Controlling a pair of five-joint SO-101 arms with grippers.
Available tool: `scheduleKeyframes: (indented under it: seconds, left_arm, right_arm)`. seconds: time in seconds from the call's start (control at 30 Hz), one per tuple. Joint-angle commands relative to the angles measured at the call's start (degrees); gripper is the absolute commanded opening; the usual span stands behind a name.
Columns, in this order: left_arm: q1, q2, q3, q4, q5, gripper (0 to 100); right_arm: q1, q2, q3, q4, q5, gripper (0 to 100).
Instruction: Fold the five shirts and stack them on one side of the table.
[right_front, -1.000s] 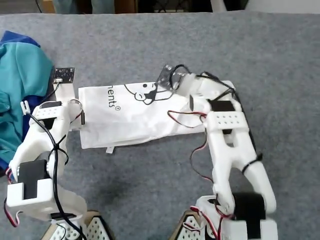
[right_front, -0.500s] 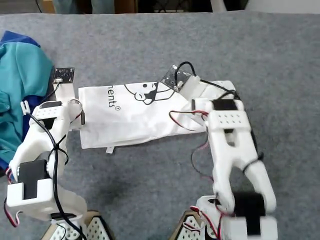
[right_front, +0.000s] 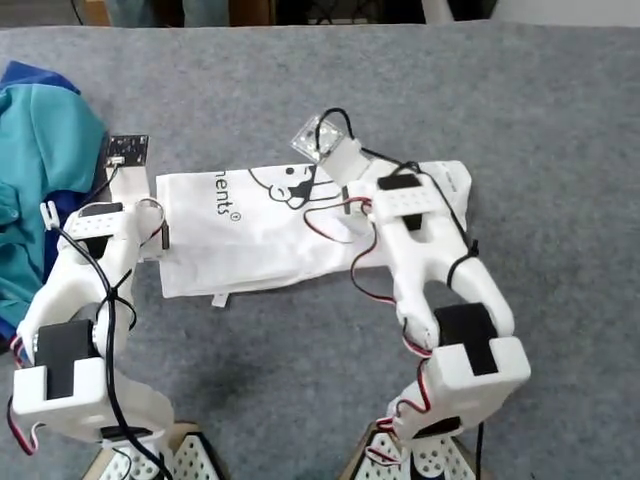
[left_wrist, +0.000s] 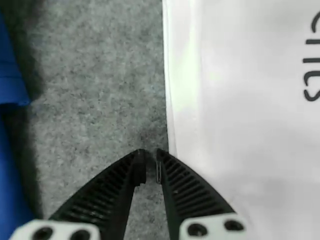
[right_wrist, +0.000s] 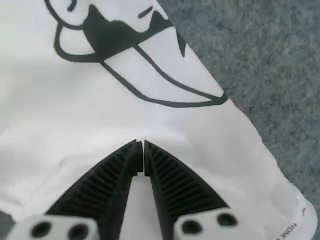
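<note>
A folded white shirt with a black drawing lies flat in the middle of the grey table. My left gripper rests slightly open on the grey cloth, its tips right at the shirt's left edge; it holds nothing that I can see. In the high view it sits at that same edge. My right gripper is shut, tips down on the white shirt just below the drawing. The right arm reaches across the shirt's right half.
A heap of teal and blue shirts lies at the table's left edge beside the left arm; blue cloth shows in the left wrist view. Bare grey table extends to the right and far side.
The right arm has swung left over the shirt and its wrist has turned toward the drawing. The left arm and the shirt have stayed put.
</note>
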Motion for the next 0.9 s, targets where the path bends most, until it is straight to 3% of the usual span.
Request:
scheduleKeyframes:
  seconds: [0.0, 0.43, 0.53, 0.7, 0.87]
  left_arm:
    - [-0.48, -0.18, -1.27, 0.00, -0.53, 6]
    - [-0.66, -0.18, -1.45, -0.09, 1.41, 6]
    - [-0.66, -0.18, -1.36, -0.09, 1.41, 6]
    - [-0.66, -0.18, -1.27, -0.09, 1.41, 6]
    - [-0.66, -0.18, -1.27, -0.09, 1.41, 6]
  right_arm:
    - [-0.26, -0.66, -2.51, 1.67, -0.53, 1.5]
    - [2.02, -17.19, -7.69, 20.22, -0.62, 1.5]
    - [0.09, -15.34, -4.09, 17.58, -0.79, 1.5]
    - [-0.26, -5.58, 0.13, 5.01, -8.79, 1.5]
    - [-2.64, 3.74, -2.07, 3.96, -10.64, 1.5]
